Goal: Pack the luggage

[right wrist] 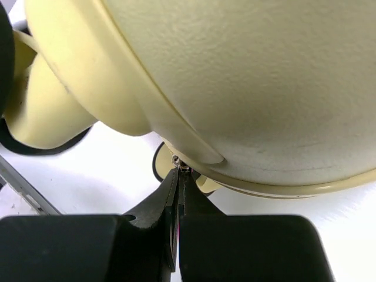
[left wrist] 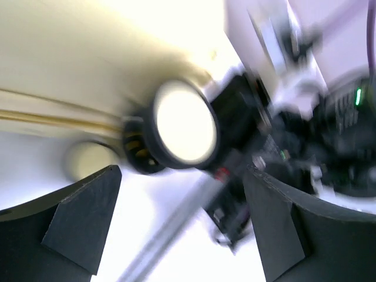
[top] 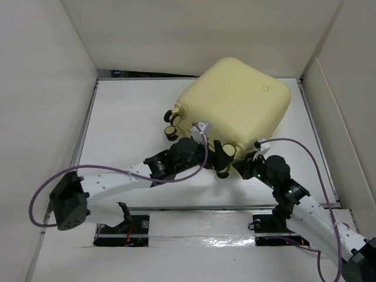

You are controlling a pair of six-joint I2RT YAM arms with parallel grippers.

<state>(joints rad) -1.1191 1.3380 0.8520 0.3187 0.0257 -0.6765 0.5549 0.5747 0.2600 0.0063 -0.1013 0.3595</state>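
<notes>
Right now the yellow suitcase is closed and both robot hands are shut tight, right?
Only the right hand is shut. The left wrist view shows the left hand open, its fingers spread wide near a wheel. The suitcase is closed.

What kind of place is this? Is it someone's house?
Probably not a house. It looks like a robot testing booth: plain white panel walls box in a white table, two white-and-black robot arms are bolted at its near edge, and a pale-yellow hard-shell suitcase lies on it.
</notes>
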